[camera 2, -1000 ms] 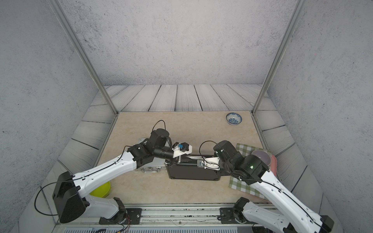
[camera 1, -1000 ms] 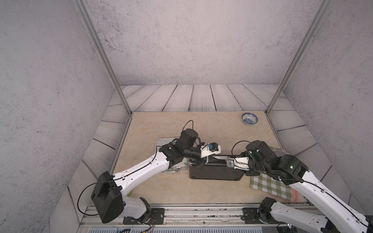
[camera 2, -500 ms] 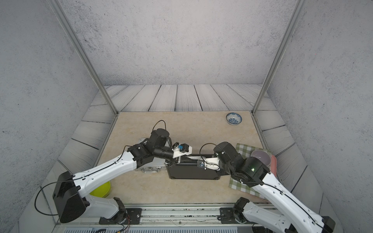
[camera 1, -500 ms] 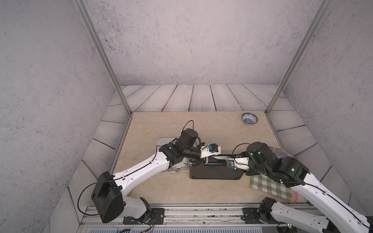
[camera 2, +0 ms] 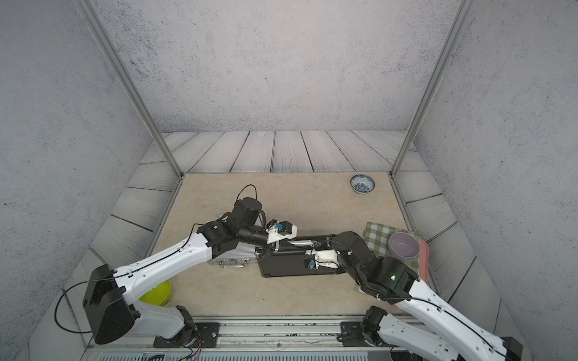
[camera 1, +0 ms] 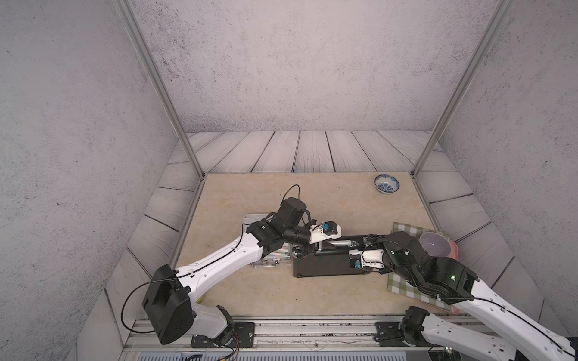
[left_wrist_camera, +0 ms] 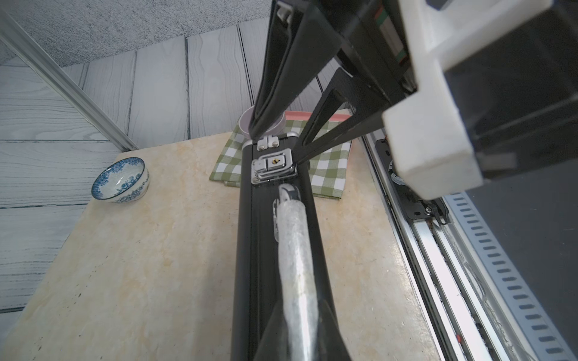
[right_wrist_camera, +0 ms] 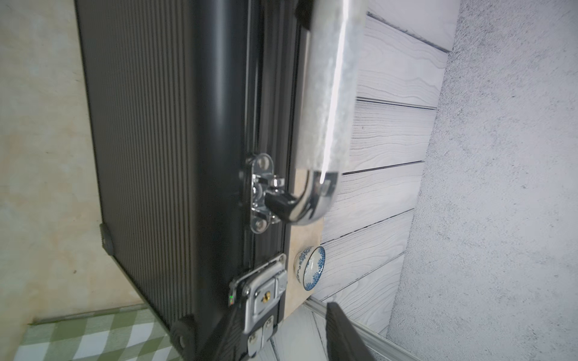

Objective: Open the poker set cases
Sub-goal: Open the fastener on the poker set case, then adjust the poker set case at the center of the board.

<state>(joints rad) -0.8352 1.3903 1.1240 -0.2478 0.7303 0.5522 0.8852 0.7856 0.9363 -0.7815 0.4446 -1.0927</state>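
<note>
The black poker set case (camera 1: pixel 325 265) stands on its long edge mid-table, with the chrome handle (left_wrist_camera: pixel 294 250) on top. My left gripper (left_wrist_camera: pixel 300 337) is shut on that handle. The right gripper (right_wrist_camera: pixel 281 340) is open and straddles the case's upper edge at its right end. One of its fingers (right_wrist_camera: pixel 225 331) is at the smooth top edge beside the latch. The other finger (right_wrist_camera: pixel 344 337) stands clear on the far side. The chrome latch (right_wrist_camera: pixel 266 293) between them is closed. The silver case (camera 2: pixel 233 258) lies flat, closed, under my left arm, mostly hidden.
A blue-and-white bowl (camera 1: pixel 387 183) sits at the back right. At the right, a green checked cloth (camera 1: pixel 403 284) holds a purple bowl (camera 1: pixel 434 243) by a pink tray (camera 1: pixel 454 250). A yellow-green bowl (camera 2: pixel 158 292) sits at the front left. A metal rail (camera 1: pixel 312 328) runs along the front.
The right arm has edged slightly left and nearer along the black case's end. The left arm and both cases have stayed put.
</note>
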